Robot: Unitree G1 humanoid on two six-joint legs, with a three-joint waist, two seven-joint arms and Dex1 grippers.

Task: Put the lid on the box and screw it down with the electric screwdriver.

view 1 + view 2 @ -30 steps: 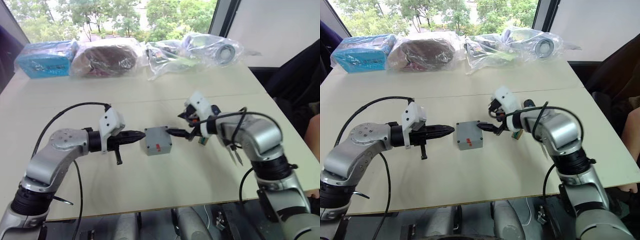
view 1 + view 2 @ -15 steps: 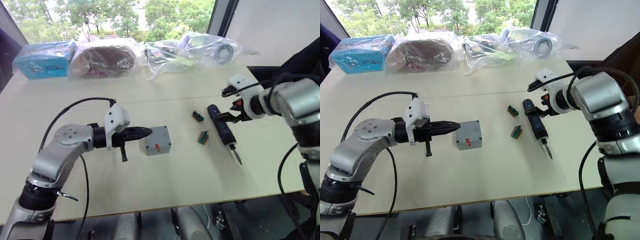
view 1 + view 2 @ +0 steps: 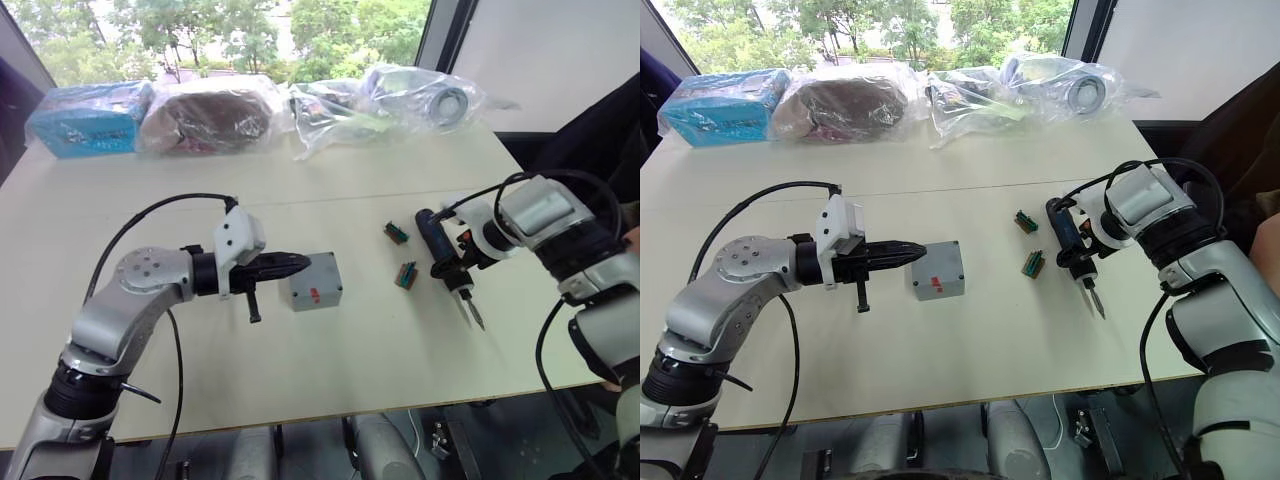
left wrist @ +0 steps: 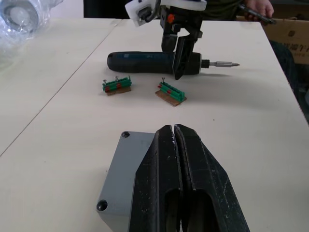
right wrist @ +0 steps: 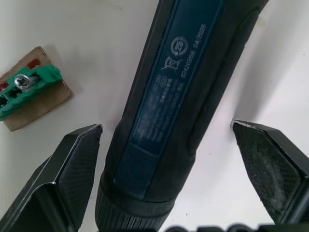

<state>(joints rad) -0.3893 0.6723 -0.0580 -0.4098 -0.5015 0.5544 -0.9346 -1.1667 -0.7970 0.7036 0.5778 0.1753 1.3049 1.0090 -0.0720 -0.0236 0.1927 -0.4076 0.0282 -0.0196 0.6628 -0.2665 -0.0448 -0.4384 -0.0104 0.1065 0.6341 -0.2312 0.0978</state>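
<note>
Step in hand is screwdriver pickup: the right gripper [image 5: 169, 193], jaws wide open, straddles the black cylindrical electric screwdriver [image 3: 441, 249] lying on the table [image 3: 330, 380], while the left gripper [image 4: 178, 169], jaws closed and empty, hovers near the grey square plastic box [image 3: 314, 281]; next, close and lift.

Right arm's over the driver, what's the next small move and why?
Probably close the right gripper on the electric screwdriver: its open fingers straddle the barrel, which lies flat on the table. The shut left gripper hovers near the box.
</note>
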